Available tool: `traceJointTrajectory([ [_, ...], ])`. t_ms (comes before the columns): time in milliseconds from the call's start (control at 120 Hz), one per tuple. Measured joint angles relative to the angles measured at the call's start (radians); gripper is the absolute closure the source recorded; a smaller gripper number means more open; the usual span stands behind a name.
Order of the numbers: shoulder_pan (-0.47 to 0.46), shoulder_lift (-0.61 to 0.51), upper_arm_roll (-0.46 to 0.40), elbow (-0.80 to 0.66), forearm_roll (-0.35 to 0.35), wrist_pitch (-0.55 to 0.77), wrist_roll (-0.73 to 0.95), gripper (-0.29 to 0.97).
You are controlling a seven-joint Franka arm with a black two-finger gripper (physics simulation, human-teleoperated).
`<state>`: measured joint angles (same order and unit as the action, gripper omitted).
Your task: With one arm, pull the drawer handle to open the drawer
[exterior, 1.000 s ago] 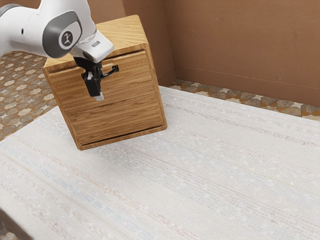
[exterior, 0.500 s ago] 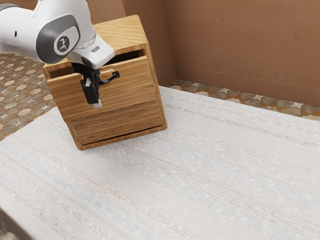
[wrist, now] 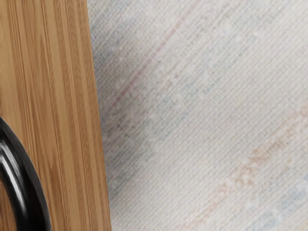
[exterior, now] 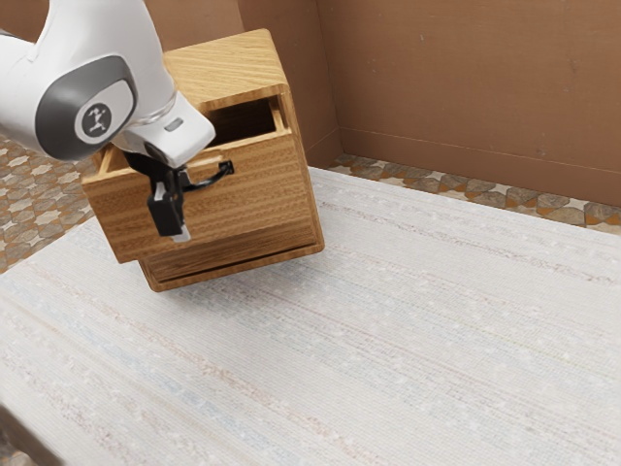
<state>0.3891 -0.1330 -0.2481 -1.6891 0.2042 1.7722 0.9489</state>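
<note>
The drawer [exterior: 209, 199] sits in the upper part of a wooden cabinet [exterior: 233, 68] at the far end of the table [exterior: 388, 340], toward the exterior view's left. It stands partly out, its front proud of the cabinet face below it and a dark opening showing behind its top edge. Its black handle [exterior: 215, 176] runs across the front, and my gripper [exterior: 173, 218] hangs over it with the fingers pointing down and, as far as I can read it, closed on the handle near the end toward the exterior view's left. From the wrist camera I see the drawer's wood grain [wrist: 48, 96] right under the hand, the handle as a dark curve [wrist: 19, 192] at its edge, and the pale woven tabletop [wrist: 202, 120] beyond. I judge the pull about half done. To finish it well I would draw straight along the drawer's slide, level, with no twist at the wrist, since gripping off-centre could rack the drawer in its runners. I would hold the clamp firm and move slowly, and watch that the cabinet does not slide across the table with me.
</note>
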Motion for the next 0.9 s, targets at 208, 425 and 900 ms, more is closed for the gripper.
traceJointTrajectory([
  [208, -0.039, -0.108, 0.000, -0.113, -0.027, 0.029, -0.008, 0.01],
  [425, -0.128, -0.283, -0.012, -0.169, -0.041, 0.035, -0.020, 0.07],
  [900, -0.089, 0.048, -0.036, 0.358, -0.192, -0.312, -0.028, 0.00],
])
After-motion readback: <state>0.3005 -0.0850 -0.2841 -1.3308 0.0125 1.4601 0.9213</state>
